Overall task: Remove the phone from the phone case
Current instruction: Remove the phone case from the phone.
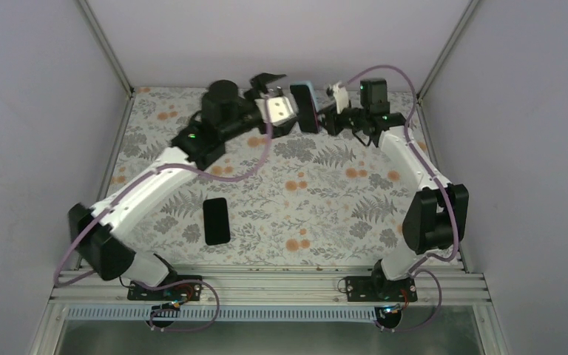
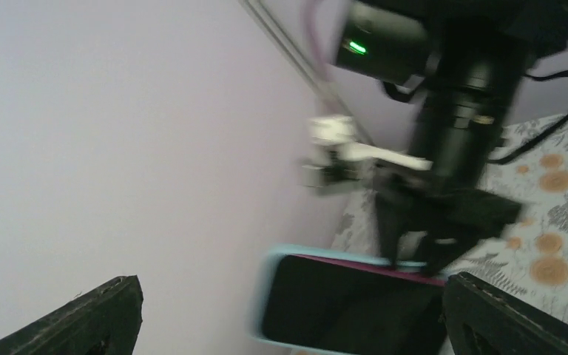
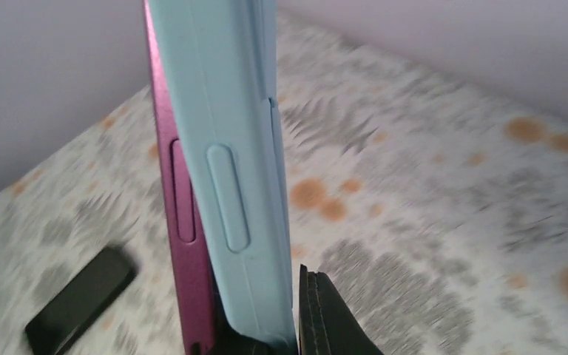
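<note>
A light-blue phone case (image 1: 307,107) is held on edge above the back of the table, with a magenta phone (image 3: 168,192) showing along one side of the case (image 3: 229,111). My right gripper (image 1: 330,118) is shut on the case's end; one finger (image 3: 333,318) presses its back. In the left wrist view the phone's dark screen (image 2: 340,307) faces the camera inside the blue rim (image 2: 266,296). My left gripper (image 1: 274,92) is open, and its fingers (image 2: 503,318) stand wide on both sides of the phone without touching it.
A second black phone (image 1: 216,220) lies flat on the floral tablecloth (image 1: 325,200) at front left, also seen in the right wrist view (image 3: 81,303). Grey walls close in the back and sides. The picture is motion-blurred in both wrist views.
</note>
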Tool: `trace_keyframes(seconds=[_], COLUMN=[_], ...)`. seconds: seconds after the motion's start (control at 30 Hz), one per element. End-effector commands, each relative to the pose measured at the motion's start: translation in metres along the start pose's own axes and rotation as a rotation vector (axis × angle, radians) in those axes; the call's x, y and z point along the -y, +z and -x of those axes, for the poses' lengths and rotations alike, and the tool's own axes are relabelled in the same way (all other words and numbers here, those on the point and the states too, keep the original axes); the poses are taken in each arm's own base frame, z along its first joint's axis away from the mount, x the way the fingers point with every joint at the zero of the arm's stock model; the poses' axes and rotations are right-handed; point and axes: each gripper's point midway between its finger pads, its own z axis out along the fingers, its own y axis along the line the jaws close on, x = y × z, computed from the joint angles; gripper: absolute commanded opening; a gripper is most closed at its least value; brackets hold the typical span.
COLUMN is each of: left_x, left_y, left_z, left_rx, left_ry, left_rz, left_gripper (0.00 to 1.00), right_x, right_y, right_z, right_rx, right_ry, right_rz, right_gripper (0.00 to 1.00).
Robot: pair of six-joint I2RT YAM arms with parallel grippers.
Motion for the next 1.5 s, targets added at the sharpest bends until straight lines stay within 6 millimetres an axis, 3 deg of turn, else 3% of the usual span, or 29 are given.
trace_keyframes(seconds=[0.0, 0.13, 0.33, 0.8, 1.0, 1.47], left_x=[0.011, -0.002, -0.02, 0.004, 0.003, -0.022], left_y=[0.051, 0.075, 0.097, 0.132, 0.135, 0.124], left_z=[-0.015, -0.025, -0.038, -0.063, -0.074, -0.083], left_rx=[-0.014, -0.007, -0.022, -0.071, -0.093, -0.122], left_ry=[-0.063, -0.112, -0.164, -0.178, -0.162, -0.17], left_rz=[0.14, 0.266, 0.39, 0.329, 0.361, 0.482], left_gripper=[1.0, 1.0, 1.0, 1.0, 1.0, 1.0], right_x=[0.043, 0.065, 0.068, 0.048, 0.037, 0.017], right_y=[-0.032, -0.023, -0.016, -0.023, -0.032, -0.037], right_z=[0.113, 0.124, 0.126, 0.145, 0.15, 0.148], right_rx=[0.281, 0.281, 0.296, 0.327, 0.341, 0.344], right_ry=[0.099, 0.184, 0.204, 0.183, 0.164, 0.129], right_rz=[-0.293, -0.318, -0.298, -0.224, -0.214, -0.182], right_gripper=[0.03, 0.03, 0.03, 0.03, 0.03, 0.03])
